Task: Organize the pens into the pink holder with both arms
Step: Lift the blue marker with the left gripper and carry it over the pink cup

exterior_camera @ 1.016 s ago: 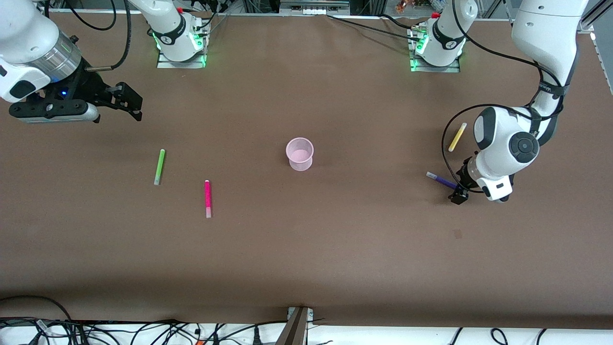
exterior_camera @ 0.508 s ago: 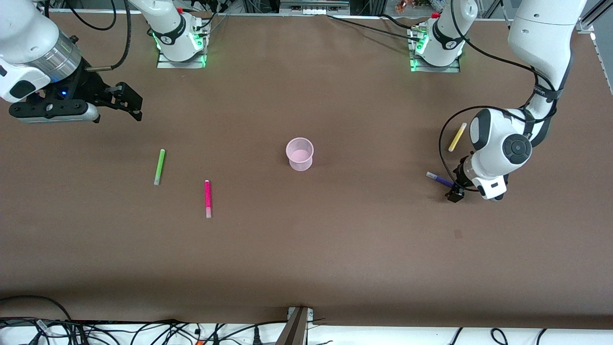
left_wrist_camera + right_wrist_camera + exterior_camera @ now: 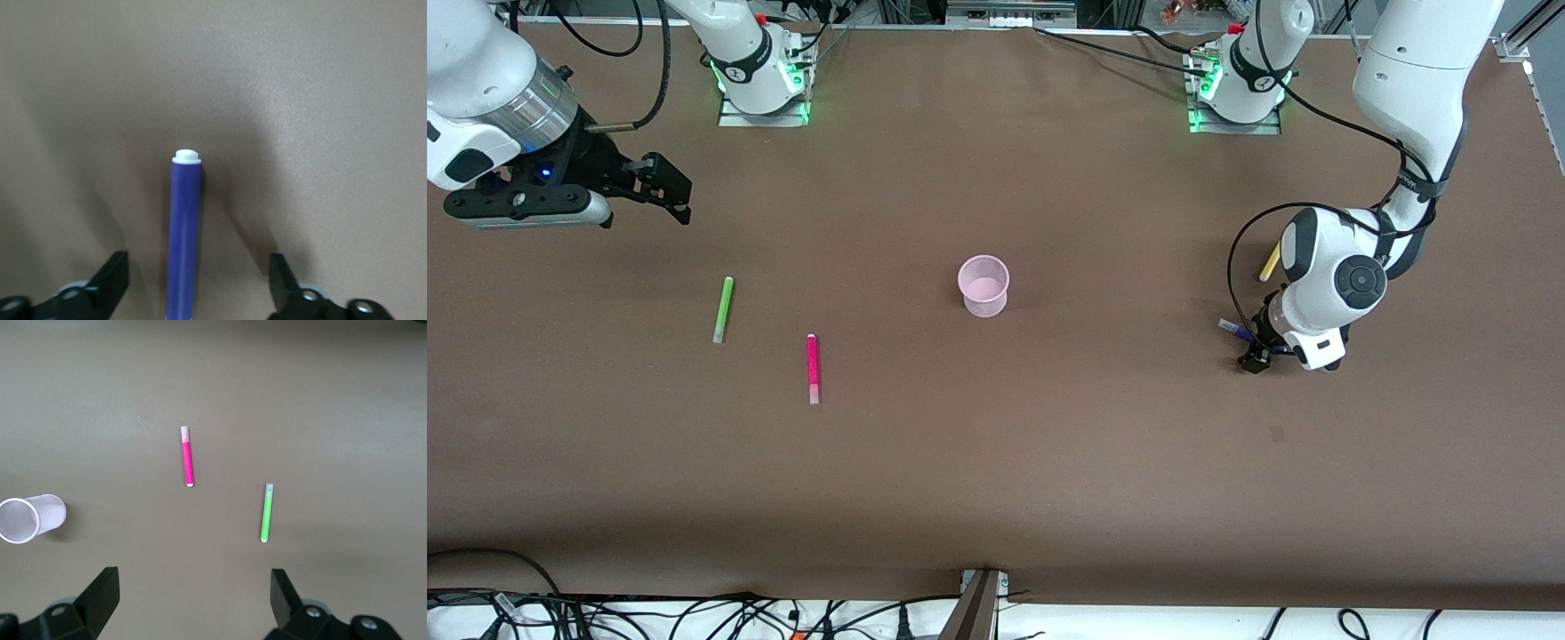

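- Pens: slim purple pen [image 3: 185,233] with pale cap lies flat between the spread fingers of the left gripper [image 3: 193,287], its lower end cut off.
- Translucent pink holder [image 3: 983,285] stands mid-table.
- Right gripper [image 3: 660,188] waits, fingers apart.

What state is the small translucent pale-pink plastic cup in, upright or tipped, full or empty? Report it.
Upright and empty. The small translucent pale-pink plastic cup stands on its base, rim up; its inside shows only its pale bottom, no pens.

Your brown matte table [image 3: 996,462] carries a translucent pale-pink plastic cup [image 3: 983,285] mid-table, plus slim green [image 3: 722,309], magenta-pink [image 3: 813,368], yellow [image 3: 1268,264] and purple [image 3: 1234,330] marker pens lying flat.
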